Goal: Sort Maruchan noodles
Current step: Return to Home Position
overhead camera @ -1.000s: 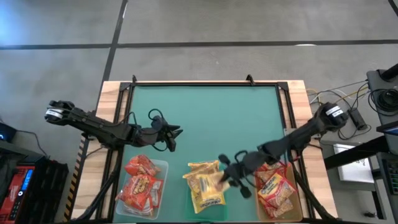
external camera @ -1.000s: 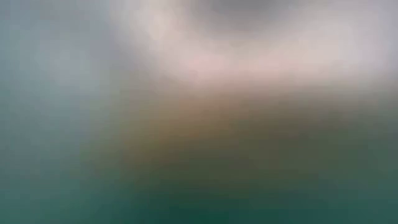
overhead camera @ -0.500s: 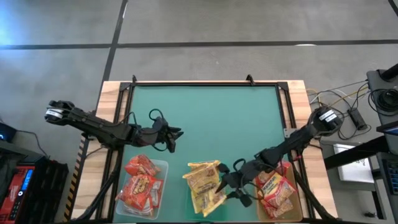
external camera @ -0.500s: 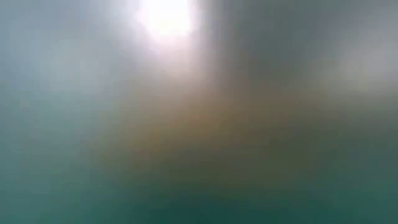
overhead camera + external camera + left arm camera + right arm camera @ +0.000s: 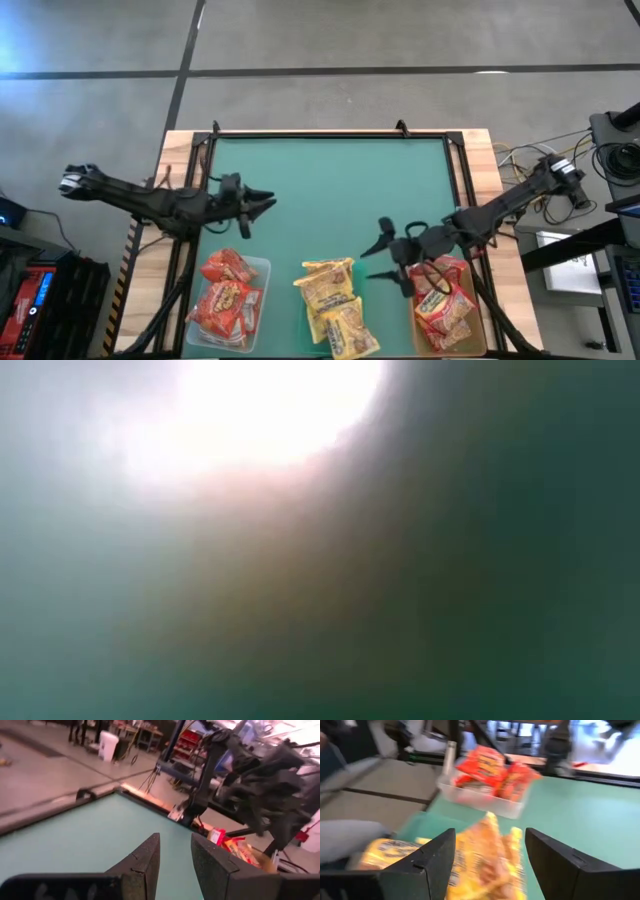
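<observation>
The right tool [image 5: 382, 252] is hanging over the green worktop [image 5: 330, 185] with its fingers spread wide and nothing between them. It is sitting between the heap of yellow packets [image 5: 335, 300] and the red-orange packets [image 5: 443, 300], a little farther from the near edge than both. The Maruchan noodles are lying sorted in three groups along that near edge. The red packets [image 5: 226, 292] are filling a clear tray [image 5: 263, 268] on the left. The yellow ones are piling up in the middle, and the red-orange ones with pale labels are lying on the right. The left tool [image 5: 256, 203] is hovering above bare worktop beyond the red packets, its fingers standing a narrow gap apart and gripping nothing.
</observation>
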Controlling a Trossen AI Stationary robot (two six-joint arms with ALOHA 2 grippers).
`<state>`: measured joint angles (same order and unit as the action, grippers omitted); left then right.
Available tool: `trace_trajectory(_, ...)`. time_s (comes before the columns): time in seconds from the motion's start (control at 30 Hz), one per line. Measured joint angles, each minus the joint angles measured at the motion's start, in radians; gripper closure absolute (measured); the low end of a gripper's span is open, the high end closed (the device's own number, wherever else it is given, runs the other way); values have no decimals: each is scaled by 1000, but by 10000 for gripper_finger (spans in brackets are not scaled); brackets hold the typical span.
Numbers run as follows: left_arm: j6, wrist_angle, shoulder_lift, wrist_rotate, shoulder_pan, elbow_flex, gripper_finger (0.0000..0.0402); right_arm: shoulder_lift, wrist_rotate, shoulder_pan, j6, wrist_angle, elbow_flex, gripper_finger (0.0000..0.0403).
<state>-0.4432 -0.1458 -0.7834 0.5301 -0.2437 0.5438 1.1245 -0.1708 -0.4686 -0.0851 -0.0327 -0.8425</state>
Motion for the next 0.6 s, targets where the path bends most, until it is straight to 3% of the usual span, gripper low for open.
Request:
trace_trajectory(0.3, 40, 199, 109, 27, -10, 1, 308, -124, -251, 5, 42, 117, 87, 175)
trace_trajectory(0.6, 42, 354, 280, 137, -10, 1, 308, -246, -319, 18, -112, 82, 297, 174)
